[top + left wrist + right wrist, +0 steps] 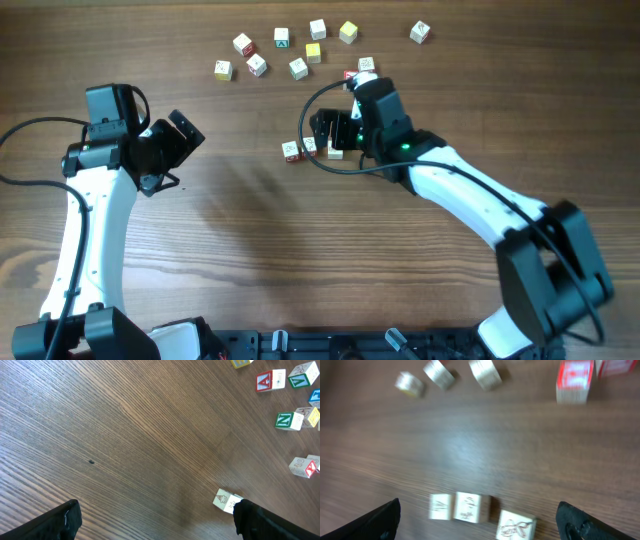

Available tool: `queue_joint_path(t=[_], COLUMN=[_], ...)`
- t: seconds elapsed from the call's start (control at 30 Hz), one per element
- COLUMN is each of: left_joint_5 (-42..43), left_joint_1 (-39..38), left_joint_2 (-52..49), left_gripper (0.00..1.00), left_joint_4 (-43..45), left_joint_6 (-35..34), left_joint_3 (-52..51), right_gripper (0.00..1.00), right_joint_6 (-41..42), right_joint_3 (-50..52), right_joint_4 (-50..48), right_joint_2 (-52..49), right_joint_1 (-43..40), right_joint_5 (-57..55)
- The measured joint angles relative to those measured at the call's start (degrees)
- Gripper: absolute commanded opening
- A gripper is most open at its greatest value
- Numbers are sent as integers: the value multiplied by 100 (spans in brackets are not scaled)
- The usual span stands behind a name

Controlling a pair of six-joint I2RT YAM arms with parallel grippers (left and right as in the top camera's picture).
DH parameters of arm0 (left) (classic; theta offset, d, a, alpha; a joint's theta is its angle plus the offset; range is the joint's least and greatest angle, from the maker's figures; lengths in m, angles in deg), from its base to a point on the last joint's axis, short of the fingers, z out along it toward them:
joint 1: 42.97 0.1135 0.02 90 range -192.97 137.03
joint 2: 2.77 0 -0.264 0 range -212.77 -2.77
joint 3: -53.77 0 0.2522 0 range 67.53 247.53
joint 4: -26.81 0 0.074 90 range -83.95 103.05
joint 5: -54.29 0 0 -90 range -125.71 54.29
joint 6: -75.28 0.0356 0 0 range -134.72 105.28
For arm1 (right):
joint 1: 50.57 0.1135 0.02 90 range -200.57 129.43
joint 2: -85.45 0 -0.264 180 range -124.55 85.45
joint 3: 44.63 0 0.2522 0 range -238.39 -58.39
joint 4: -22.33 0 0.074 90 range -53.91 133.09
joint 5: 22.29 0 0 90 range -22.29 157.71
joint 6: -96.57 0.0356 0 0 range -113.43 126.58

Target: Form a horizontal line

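Right gripper (pixel 477 509) open, fingers spread wide, nothing held. Horizontal line (pixel 468 507) on the surface (pixel 480 450) directly below, between the fingers. Three of its cubes visible in wrist view: two touching, third slightly offset and turned. In overhead, partly hidden under the gripper, left end showing. Left gripper (pixel 157 510) open, empty, well apart to the left. Loose cubes (pixel 298 68) scattered beyond.

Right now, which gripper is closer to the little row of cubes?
Right. The right gripper is open just above the row of cubes; the left gripper is far off to the row's left.
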Motion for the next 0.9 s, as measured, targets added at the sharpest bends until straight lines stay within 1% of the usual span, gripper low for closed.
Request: queue_joint_path(t=[0.13, 0.23, 0.57, 0.77, 0.9], left_joint_5=[0, 0, 0, 0, 0], left_joint_1=[0, 0, 0, 0, 0], left_joint_2=[0, 0, 0, 0, 0], left_gripper=[100, 100, 100, 100, 100], left_joint_4=[0, -2, -37, -39, -39], left_joint_6=[-2, 0, -2, -2, 0], left_joint_3=[0, 0, 0, 0, 0], right_gripper=[100, 100, 100, 100, 100], right_joint_6=[2, 2, 4, 7, 7], right_joint_3=[0, 0, 0, 0, -4], right_joint_4=[-7, -7, -39, -435, -466], right_joint_2=[431, 551, 570, 645, 678], right_joint_1=[0, 0, -7, -28, -111], right_joint_5=[0, 0, -2, 0, 0])
